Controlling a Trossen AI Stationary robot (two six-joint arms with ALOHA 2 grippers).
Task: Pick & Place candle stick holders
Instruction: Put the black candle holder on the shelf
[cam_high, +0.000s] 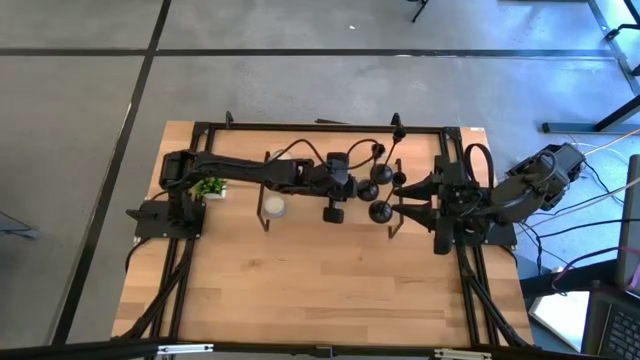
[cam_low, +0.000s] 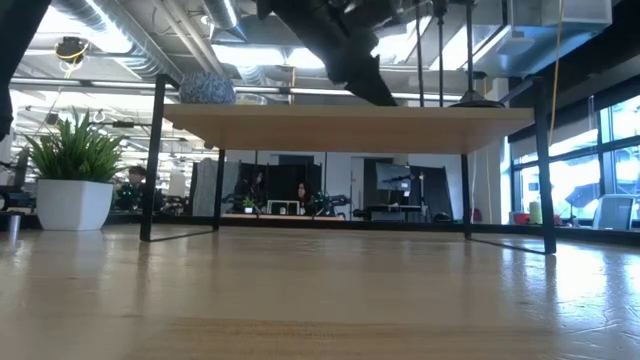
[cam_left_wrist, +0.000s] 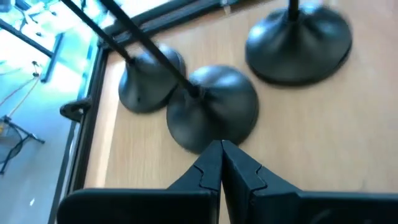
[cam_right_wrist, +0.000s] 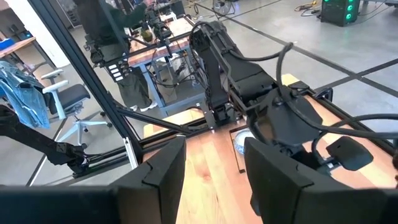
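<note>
A wooden table (cam_high: 330, 300) is seen from above, with a black-framed shelf (cam_high: 300, 128) across its upper half. 3 black candle holders (cam_high: 383, 192) are grouped just right of the frame's centre, on the shelf top, their round bases close together.

The left arm is stretched from the left side toward the centre. Its gripper (cam_left_wrist: 221, 163) is shown in the left wrist view with both fingers pressed together and nothing held between them. The fingertips hover just above the round base of the nearest holder (cam_left_wrist: 214, 109), which fills the middle of that view. A 2nd base (cam_left_wrist: 149, 81) appears to touch it at upper left, and a 3rd base (cam_left_wrist: 298, 40) stands apart at upper right.

The right gripper (cam_right_wrist: 214, 165) waits at the right side of the table, its fingers spread apart and empty.

A white candle (cam_high: 274, 206) and a small potted plant (cam_high: 209, 188) sit to the left of the group.

The likely risk: with bases crowded and stems thin, a descending gripper could nudge a neighbouring holder and topple it, or a slim stem could slip from a poor grip.
</note>
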